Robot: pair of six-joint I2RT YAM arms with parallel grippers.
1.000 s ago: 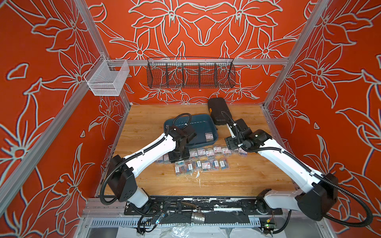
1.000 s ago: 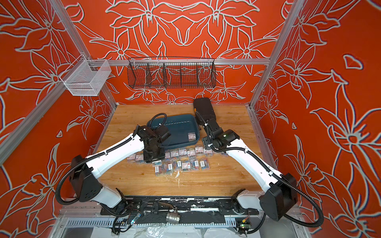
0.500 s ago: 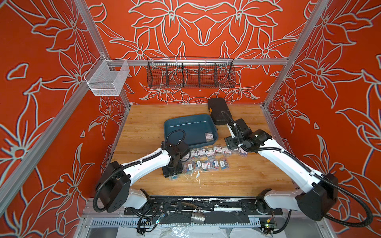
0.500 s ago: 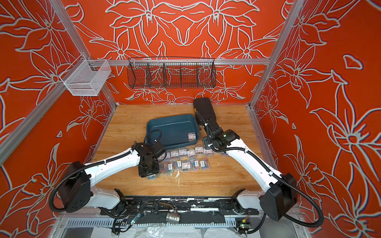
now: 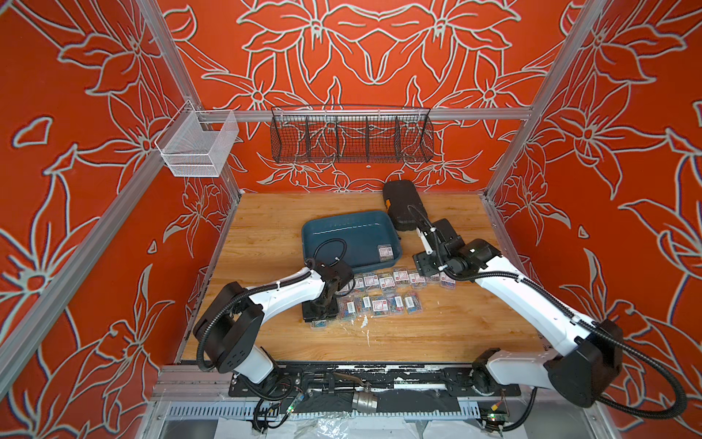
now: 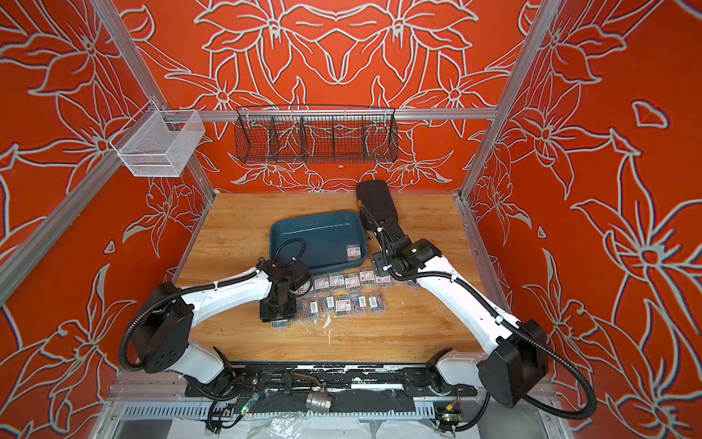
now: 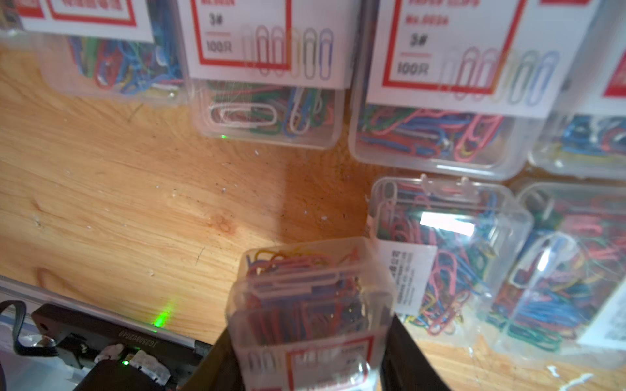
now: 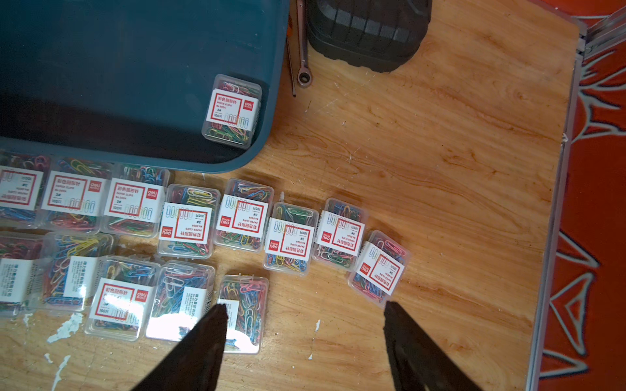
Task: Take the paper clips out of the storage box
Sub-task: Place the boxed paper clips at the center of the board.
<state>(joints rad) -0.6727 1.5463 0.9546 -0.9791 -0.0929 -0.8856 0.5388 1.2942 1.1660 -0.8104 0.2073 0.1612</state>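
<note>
Orange flowered walls enclose a wooden bench [image 5: 266, 235], where rows of paper clip boxes [image 5: 383, 294] lie just in front of the storage box [image 5: 342, 232]. A lone box [image 8: 232, 111] sits inside its corner. The left hand [image 7: 310, 352] grips a clip box [image 7: 311, 287] beside the rows' end. The right hand [image 8: 305, 306] hangs open and empty above the rows.

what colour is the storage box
The storage box is plain dark teal-blue, clearest in the right wrist view.
</note>
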